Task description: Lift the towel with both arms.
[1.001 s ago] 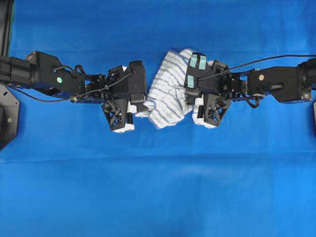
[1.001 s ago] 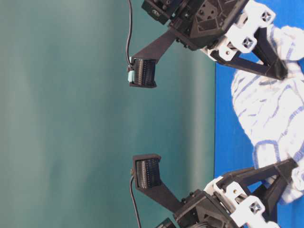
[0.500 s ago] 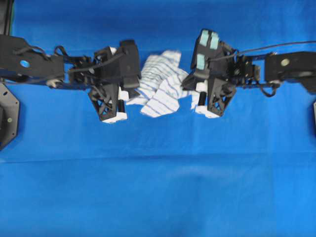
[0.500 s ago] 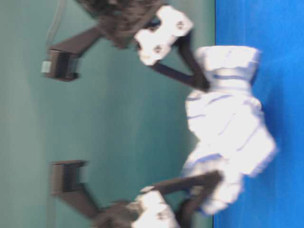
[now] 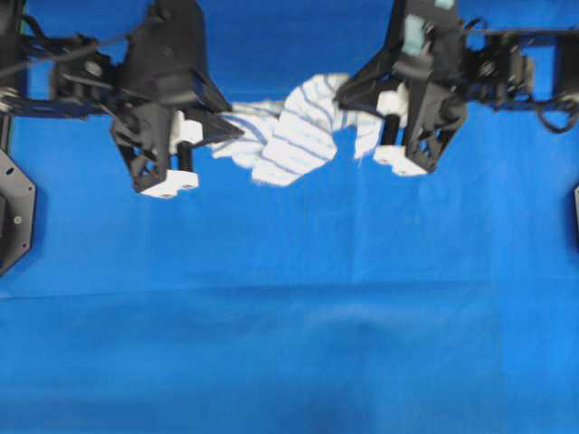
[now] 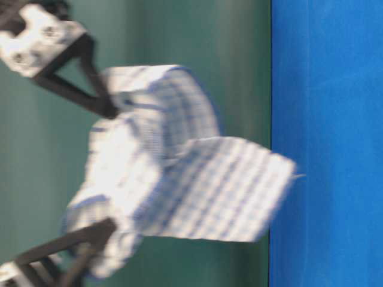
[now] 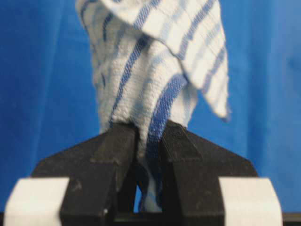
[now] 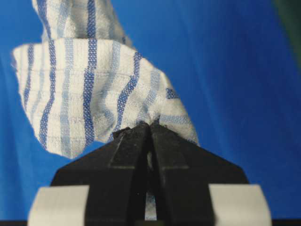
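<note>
The small white towel with thin blue and grey check stripes [image 5: 291,129] hangs bunched between the two grippers, one end caught in each. In the table-level view the soft cloth [image 6: 179,179] is off the plain blue tablecloth [image 6: 326,143], sagging in a loose fold between the two sets of black fingers; the view is blurred, so whether its lowest corner touches the tablecloth cannot be told.

The left black gripper with pointed fingers and white blocks [image 7: 148,141] pinches a gathered corner of the towel [image 7: 155,70], the fabric squeezed between its two fingertips and rising away from them in a twisted bundle. In the overhead view this gripper [image 5: 233,131] sits at the towel's left end.

The right black gripper [image 8: 149,129] has its fingers pressed nearly together on a thin fold of towel [image 8: 89,89], which fans out up and to its left. From overhead this gripper [image 5: 357,90] holds the towel's right end, with a pale teal pad [image 5: 414,32] visible on its body.
</note>
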Robot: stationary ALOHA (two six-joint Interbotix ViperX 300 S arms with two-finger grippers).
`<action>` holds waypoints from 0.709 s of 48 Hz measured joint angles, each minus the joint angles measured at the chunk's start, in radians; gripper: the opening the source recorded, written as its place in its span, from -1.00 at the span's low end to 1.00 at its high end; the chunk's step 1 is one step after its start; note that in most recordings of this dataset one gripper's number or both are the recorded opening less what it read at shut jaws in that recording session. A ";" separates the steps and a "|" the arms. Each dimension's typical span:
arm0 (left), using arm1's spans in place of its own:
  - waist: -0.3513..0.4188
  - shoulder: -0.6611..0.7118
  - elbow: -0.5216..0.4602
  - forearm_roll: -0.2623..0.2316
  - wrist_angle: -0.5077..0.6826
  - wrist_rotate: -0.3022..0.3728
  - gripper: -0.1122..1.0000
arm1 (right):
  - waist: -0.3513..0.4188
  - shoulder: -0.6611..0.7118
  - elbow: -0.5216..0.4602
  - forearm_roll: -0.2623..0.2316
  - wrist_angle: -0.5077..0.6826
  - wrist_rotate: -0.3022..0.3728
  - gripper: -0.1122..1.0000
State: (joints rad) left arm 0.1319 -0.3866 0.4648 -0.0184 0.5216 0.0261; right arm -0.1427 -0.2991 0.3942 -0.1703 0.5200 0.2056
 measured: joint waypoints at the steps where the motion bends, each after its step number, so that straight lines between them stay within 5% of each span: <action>1: 0.002 -0.008 -0.012 0.000 0.011 0.000 -0.69 | 0.000 -0.005 -0.011 -0.003 0.009 -0.003 -0.78; 18: 0.012 -0.060 -0.181 0.003 0.164 0.018 -0.69 | 0.002 -0.075 -0.184 -0.005 0.129 -0.063 -0.78; 34: 0.012 -0.060 -0.218 0.005 0.190 0.098 -0.69 | 0.006 -0.086 -0.218 -0.006 0.152 -0.097 -0.78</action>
State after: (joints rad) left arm 0.1442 -0.4464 0.2470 -0.0138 0.7118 0.1243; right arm -0.1365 -0.3850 0.1764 -0.1764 0.6719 0.1089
